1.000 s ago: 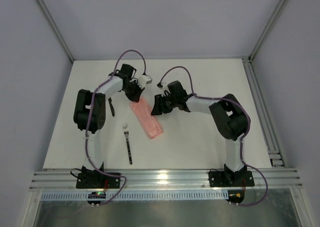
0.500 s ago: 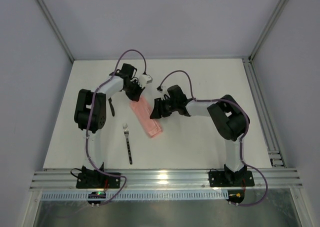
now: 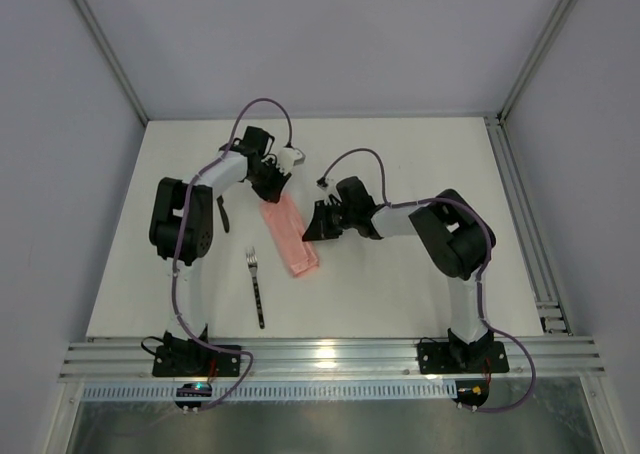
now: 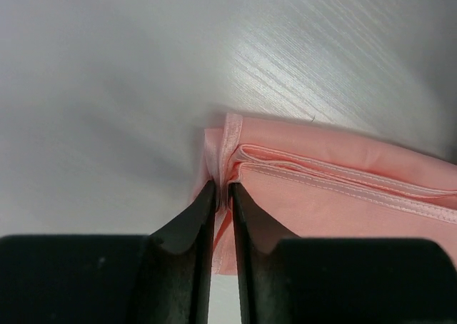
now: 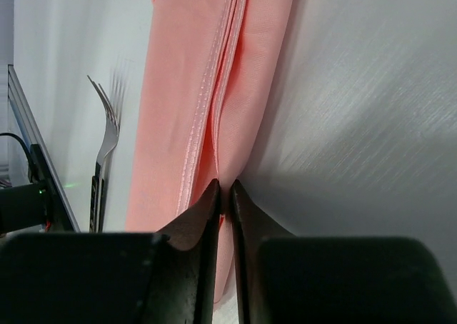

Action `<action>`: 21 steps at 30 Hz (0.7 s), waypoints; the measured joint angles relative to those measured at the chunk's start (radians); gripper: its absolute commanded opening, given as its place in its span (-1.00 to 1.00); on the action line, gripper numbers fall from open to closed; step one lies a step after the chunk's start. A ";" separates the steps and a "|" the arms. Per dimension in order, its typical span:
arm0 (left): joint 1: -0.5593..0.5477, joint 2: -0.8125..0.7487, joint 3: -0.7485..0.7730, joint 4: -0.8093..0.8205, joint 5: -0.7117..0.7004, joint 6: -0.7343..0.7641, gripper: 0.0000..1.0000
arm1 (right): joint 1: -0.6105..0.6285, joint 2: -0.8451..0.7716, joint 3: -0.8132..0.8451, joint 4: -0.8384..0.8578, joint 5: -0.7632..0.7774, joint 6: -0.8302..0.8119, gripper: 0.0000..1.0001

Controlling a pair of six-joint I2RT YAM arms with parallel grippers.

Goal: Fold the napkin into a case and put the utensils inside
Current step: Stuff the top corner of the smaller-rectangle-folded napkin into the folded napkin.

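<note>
The pale-pink napkin (image 3: 286, 236) lies folded into a narrow oblong strip on the white table, running from upper left to lower right. My left gripper (image 3: 270, 192) is shut on the napkin's far end (image 4: 228, 153). My right gripper (image 3: 308, 232) is shut on the right long edge of the napkin (image 5: 235, 88). The fork (image 3: 256, 284) lies left of the strip, tines pointing away from me; it also shows in the right wrist view (image 5: 106, 145). The black knife (image 3: 222, 215) lies beside the left arm.
The white table (image 3: 420, 284) is walled by grey panels, with an aluminium rail (image 3: 520, 204) along its right side and a slotted rail (image 3: 330, 359) at the near edge. Both arm bases stand on that near rail.
My right gripper has moved slightly toward me and closed on the napkin's right edge. The strip now lies narrower and shifted a little left. My left gripper has barely moved.
</note>
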 measured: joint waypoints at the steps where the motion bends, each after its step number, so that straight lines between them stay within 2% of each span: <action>1: 0.000 0.000 0.000 0.001 0.000 -0.004 -0.41 | 0.000 0.001 -0.007 0.012 -0.001 0.013 -0.78; 2: 0.000 0.000 0.000 0.002 0.001 -0.004 -0.31 | 0.000 0.002 -0.013 0.022 -0.002 0.026 -0.85; 3: 0.000 0.000 0.000 0.002 0.004 -0.010 -0.12 | 0.000 0.002 -0.021 0.035 -0.002 0.042 -0.89; 6: 0.000 -0.001 0.000 0.003 0.017 -0.028 -0.01 | 0.002 0.002 -0.042 0.072 -0.001 0.081 -0.92; 10: 0.000 -0.031 -0.012 0.000 0.051 -0.042 0.00 | 0.005 0.002 -0.071 0.128 0.002 0.129 -0.93; 18: -0.006 -0.100 -0.047 0.030 0.069 -0.070 -0.24 | 0.005 0.002 -0.087 0.160 0.011 0.167 -0.92; 21: -0.006 -0.100 -0.061 0.029 0.075 -0.079 -0.24 | 0.005 0.002 -0.087 0.160 0.011 0.167 -0.93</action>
